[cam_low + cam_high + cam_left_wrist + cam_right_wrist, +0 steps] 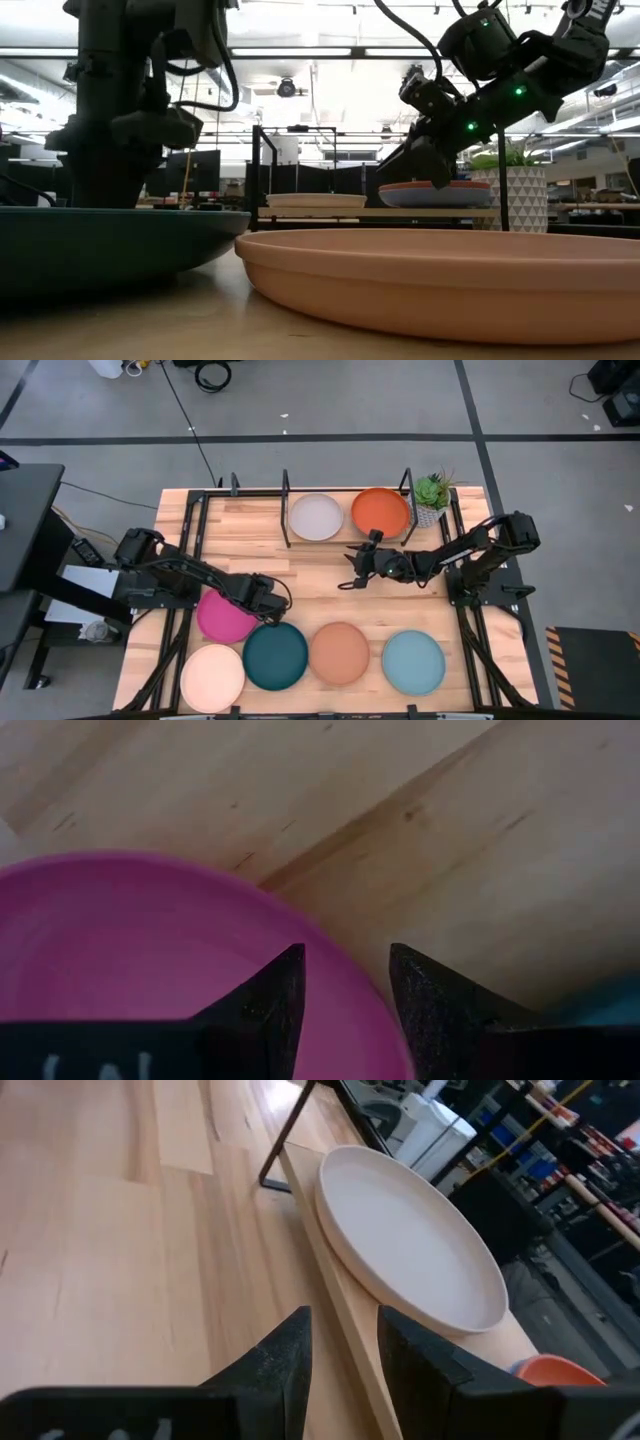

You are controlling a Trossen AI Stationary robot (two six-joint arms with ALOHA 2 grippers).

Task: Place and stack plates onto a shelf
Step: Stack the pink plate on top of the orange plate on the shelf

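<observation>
A magenta plate (pixel 222 617) lies flat on the table at the near left. My left gripper (pixel 268 600) points down at its right rim, open. In the left wrist view one finger (pixel 270 1015) stands over the plate's inside and the other (pixel 435 1015) outside the rim (pixel 345 990). Whether they touch, I cannot tell. On the shelf (pixel 286 500) at the far edge rest a grey-white plate (pixel 318 517) and an orange plate (pixel 380 512), which sits on a blue one (pixel 435 197). My right gripper (pixel 350 568) is open in front of the shelf with nothing between its fingers.
A cream plate (pixel 213 677), a dark teal plate (pixel 275 656), a tan-brown plate (pixel 340 652) and a light aqua plate (pixel 413 662) lie in a row along the near edge. A potted plant (pixel 432 498) stands at the shelf's right end. Bare wood lies mid-table.
</observation>
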